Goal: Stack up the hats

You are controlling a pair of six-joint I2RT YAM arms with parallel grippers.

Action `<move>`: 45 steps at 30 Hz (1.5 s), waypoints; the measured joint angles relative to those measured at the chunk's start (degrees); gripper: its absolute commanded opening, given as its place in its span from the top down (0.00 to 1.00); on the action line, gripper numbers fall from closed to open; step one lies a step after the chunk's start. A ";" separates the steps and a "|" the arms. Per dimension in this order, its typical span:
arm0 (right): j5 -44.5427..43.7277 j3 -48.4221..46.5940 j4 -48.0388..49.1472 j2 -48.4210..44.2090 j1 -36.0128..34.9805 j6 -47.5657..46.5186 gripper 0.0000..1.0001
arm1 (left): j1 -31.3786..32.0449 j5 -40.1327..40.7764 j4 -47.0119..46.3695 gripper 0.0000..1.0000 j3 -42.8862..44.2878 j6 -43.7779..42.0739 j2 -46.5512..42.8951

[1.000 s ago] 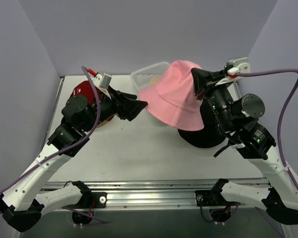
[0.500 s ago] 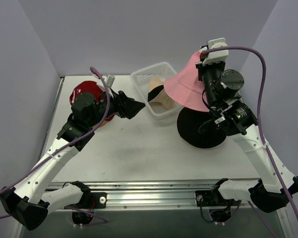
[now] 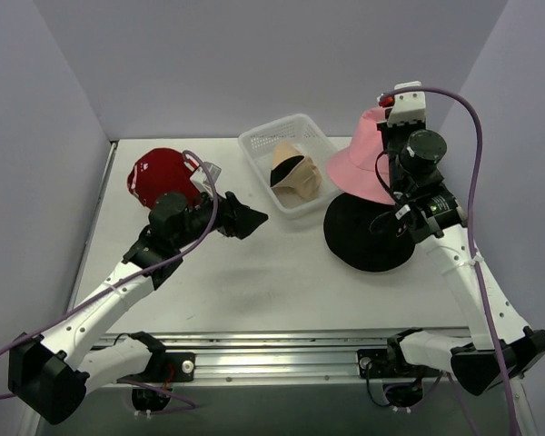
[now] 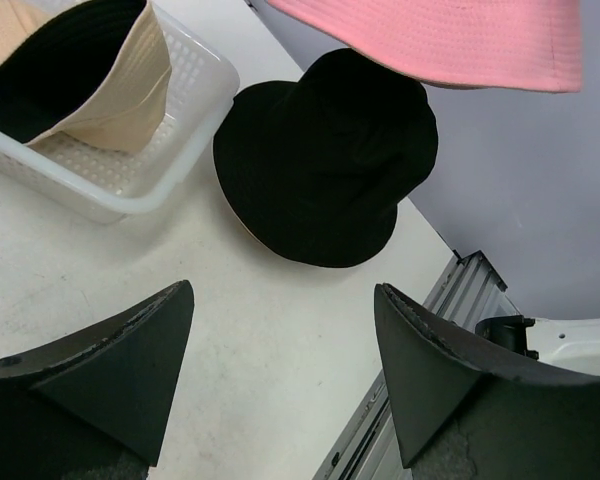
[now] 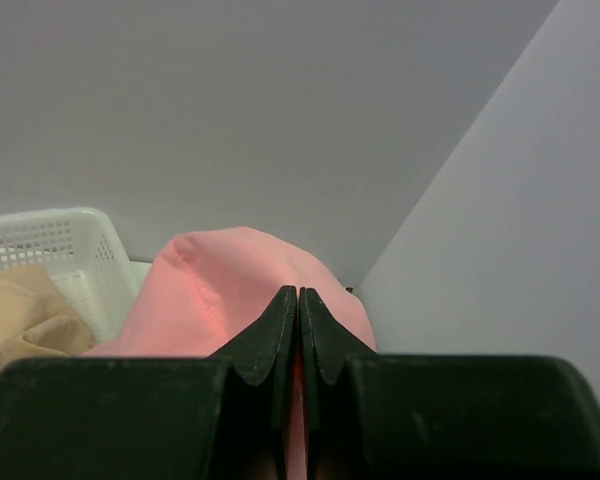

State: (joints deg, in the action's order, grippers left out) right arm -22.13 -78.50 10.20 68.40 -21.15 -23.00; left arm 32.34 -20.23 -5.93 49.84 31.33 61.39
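My right gripper (image 3: 382, 148) is shut on the pink bucket hat (image 3: 361, 173) and holds it in the air over the far side of the black bucket hat (image 3: 368, 234), which lies flat on the table at the right. In the right wrist view the shut fingers (image 5: 280, 320) pinch pink fabric (image 5: 210, 295). The left wrist view shows the black hat (image 4: 325, 170) with the pink hat (image 4: 450, 40) above it. The tan bucket hat (image 3: 293, 174) lies in the white basket (image 3: 254, 150). The red cap (image 3: 154, 174) sits at the far left. My left gripper (image 3: 254, 216) is open and empty. The pink hat is in view.
The white mesh basket stands at the back centre, also in the left wrist view (image 4: 170, 150). Grey walls close the left, back and right sides. A metal rail (image 3: 282, 350) runs along the near table edge.
My right gripper has carried the pink bucket hat right, off the basket and over the black hat. My left arm has come down, uncovering the red cap.
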 measured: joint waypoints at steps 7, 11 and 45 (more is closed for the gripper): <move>-0.04 1.03 0.83 -0.94 0.11 -0.79 1.00 | 0.37 -0.02 -4.55 0.19 -2.60 0.13 -0.02; -1.53 3.54 2.73 -2.64 0.70 -2.08 1.00 | 0.57 -0.04 -5.31 0.19 -4.48 0.15 0.28; -2.14 19.02 4.31 -10.62 0.70 8.74 1.00 | 0.96 -1.05 -8.41 0.19 -7.08 -0.37 0.11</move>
State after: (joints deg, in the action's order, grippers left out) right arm -24.27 -59.48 14.50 57.78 -20.45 -14.26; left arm 33.30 -21.28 -14.35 42.76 30.96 61.49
